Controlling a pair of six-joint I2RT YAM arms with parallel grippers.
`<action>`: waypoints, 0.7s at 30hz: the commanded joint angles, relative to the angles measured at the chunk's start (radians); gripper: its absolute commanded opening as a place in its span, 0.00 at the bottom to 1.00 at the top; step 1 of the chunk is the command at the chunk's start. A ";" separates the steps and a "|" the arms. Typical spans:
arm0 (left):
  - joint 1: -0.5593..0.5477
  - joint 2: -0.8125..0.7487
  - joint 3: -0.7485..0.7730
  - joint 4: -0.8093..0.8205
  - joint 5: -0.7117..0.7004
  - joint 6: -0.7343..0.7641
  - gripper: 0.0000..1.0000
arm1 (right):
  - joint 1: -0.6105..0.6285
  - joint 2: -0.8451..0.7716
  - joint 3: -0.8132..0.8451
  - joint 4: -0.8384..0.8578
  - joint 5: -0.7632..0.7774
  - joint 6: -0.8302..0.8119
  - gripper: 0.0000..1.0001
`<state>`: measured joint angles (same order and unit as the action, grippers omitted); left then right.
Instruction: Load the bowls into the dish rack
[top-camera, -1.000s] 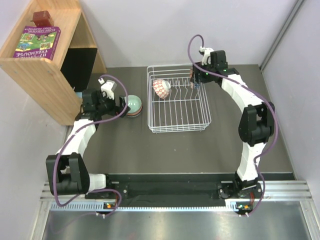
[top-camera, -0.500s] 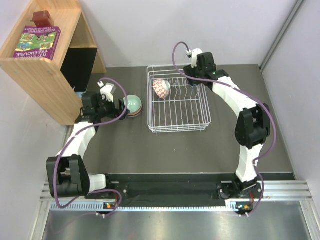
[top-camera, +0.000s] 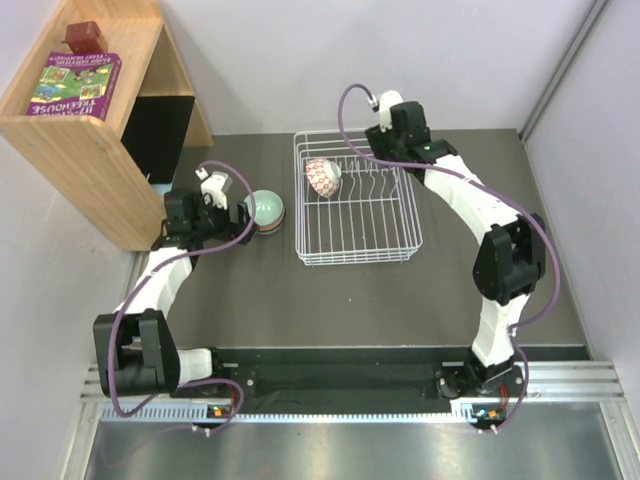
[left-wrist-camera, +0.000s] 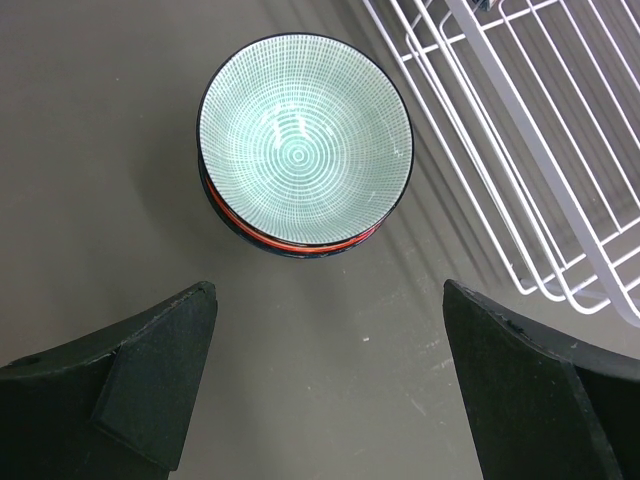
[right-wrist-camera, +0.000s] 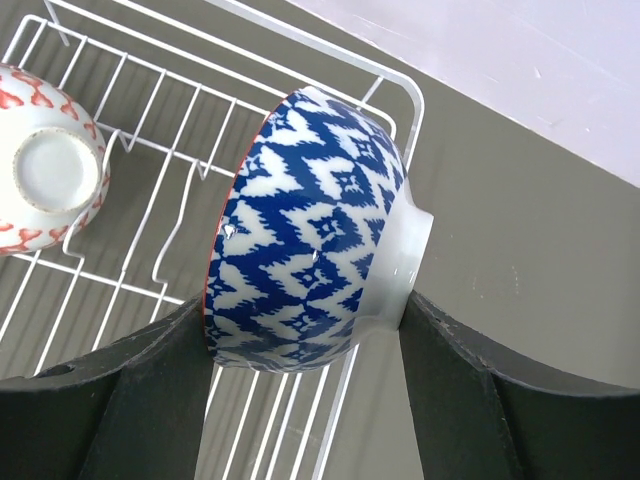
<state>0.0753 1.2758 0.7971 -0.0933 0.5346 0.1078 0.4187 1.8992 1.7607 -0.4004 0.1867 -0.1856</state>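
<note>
- Blue-and-white bowl (right-wrist-camera: 310, 230) is clenched on edge in the right pincer (right-wrist-camera: 305, 340), its rim against one finger and its foot against the other
- A second ago this pincer hung over the far right corner of the dish rack (top-camera: 357, 262); it has since turned while staying over that corner
- The red-and-white bowl (right-wrist-camera: 45, 170) leans on the prongs to that pincer's left, unmoved
- The left pincer (left-wrist-camera: 325, 370) gapes wide, grasping nothing, and has barely shifted
- Straight ahead of its fingertips the pale green bowl (left-wrist-camera: 305, 140) tops a stack on the grey table (left-wrist-camera: 100, 150), with an orange-red rim (left-wrist-camera: 300, 243) showing beneath and the rack just right of it
</note>
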 joint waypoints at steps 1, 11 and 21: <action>0.008 -0.035 -0.006 0.064 0.024 0.003 0.99 | 0.035 -0.009 0.014 0.071 0.078 -0.043 0.00; 0.014 -0.035 -0.015 0.069 0.038 0.000 0.99 | 0.077 0.058 0.014 0.075 0.131 -0.074 0.00; 0.017 -0.035 -0.015 0.069 0.045 -0.005 0.99 | 0.084 0.097 0.008 0.064 0.128 -0.084 0.00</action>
<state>0.0826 1.2716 0.7879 -0.0738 0.5583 0.1066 0.4885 1.9980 1.7584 -0.3916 0.3046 -0.2550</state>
